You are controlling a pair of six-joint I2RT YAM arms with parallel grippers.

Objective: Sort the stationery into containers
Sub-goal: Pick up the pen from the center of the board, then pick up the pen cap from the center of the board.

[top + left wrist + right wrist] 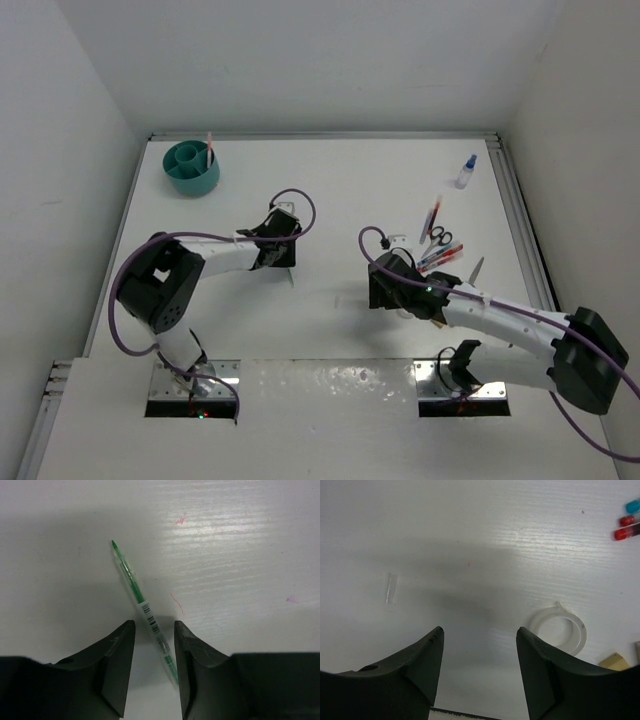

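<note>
Left gripper straddles the green pen, jaws not clamped yet, lined up for pickup; right gripper hangs open, empty.

Presenting as two arms of one build, left arm and right arm each carrying smooth white link shells between bulky black joint housings. Trailing a thin purple cable along each arm, bowing clear in loops beside the shoulder housing and at the wrist. Resting on bright metal base plates bolted at the near edge of the table; screw heads too small to count. Glowing with a small green light on the right arm's black wrist housing. Ending in the left gripper and right gripper, both bearing matte black wedge-shaped fingers with flat, angled inner faces and chamfered tips.
</note>
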